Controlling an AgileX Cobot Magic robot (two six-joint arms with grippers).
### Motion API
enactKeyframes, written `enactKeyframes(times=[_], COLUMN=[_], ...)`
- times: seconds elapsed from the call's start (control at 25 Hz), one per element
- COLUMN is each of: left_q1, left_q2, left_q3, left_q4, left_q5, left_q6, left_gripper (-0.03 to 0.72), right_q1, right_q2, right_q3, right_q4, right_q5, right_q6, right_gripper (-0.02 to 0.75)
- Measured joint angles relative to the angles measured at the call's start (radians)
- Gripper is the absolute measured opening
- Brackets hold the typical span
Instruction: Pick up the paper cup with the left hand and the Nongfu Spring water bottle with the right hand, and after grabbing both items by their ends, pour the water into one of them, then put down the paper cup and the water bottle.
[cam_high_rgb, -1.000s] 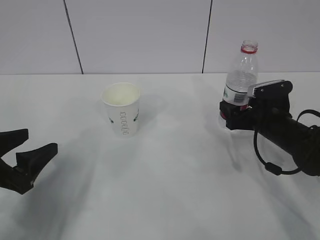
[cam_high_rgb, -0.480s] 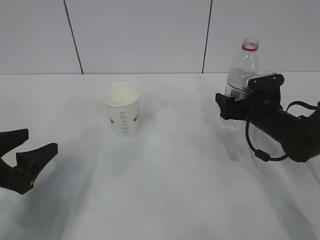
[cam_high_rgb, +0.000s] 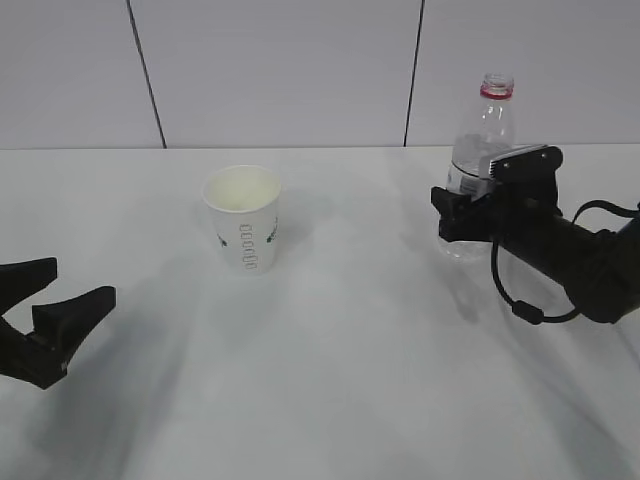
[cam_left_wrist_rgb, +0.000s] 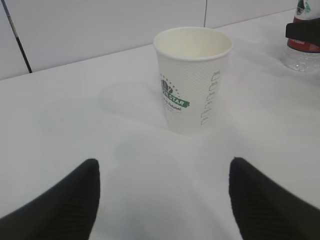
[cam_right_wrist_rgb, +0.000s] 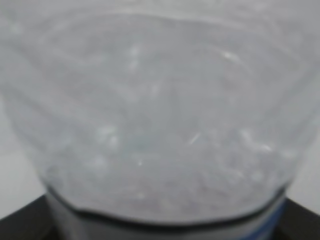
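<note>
While the left hand (cam_high_rgb: 45, 315) hangs low at the near left edge of the table (cam_high_rgb: 340, 380), fingers spread wide and empty exactly as a second ago, the change is all on the right. The right hand (cam_high_rgb: 462, 215) has closed in around the bottle (cam_high_rgb: 478, 150) at label height and has shifted a little at the same height compared with a second ago; the bottle's neck now sits slightly higher in the exterior view, but this does not show that it is being lifted, and whether its base has left the table cannot be made out. The right wrist view is filled by the clear bottle wall pressed close between the fingers, so the hand looks clamped on it. The cup (cam_left_wrist_rgb: 192, 77) stands upright and untouched near the table's middle, well apart from both hands, directly ahead of the open left hand. By this reading the bottle pick-up is under way and the cup pick-up has not begun; pouring must wait until the left hand advances and closes on the cup.
</note>
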Motion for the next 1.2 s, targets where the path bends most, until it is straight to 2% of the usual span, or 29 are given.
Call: enactKeyframes(times=[0.4, 1.04, 1.2], left_q1=[0.000, 0.000, 0.000], left_q2=[0.000, 0.021, 0.064], left_q3=[0.000, 0.000, -0.002], left_q4=[0.000, 0.000, 0.029], left_q5=[0.000, -0.002, -0.002], left_q6=[0.000, 0.000, 0.000], left_gripper=[0.574, 0.560, 0.564], right_q1=[0.000, 0.000, 0.000], right_q2=[-0.091, -0.345, -0.412], right_q3=[0.022, 0.250, 0.312], right_q4=[-0.103, -0.112, -0.112], right_q5=[0.065, 0.059, 0.054], right_q6=[0.000, 0.000, 0.000], right_gripper=[0.501, 0.501, 0.501])
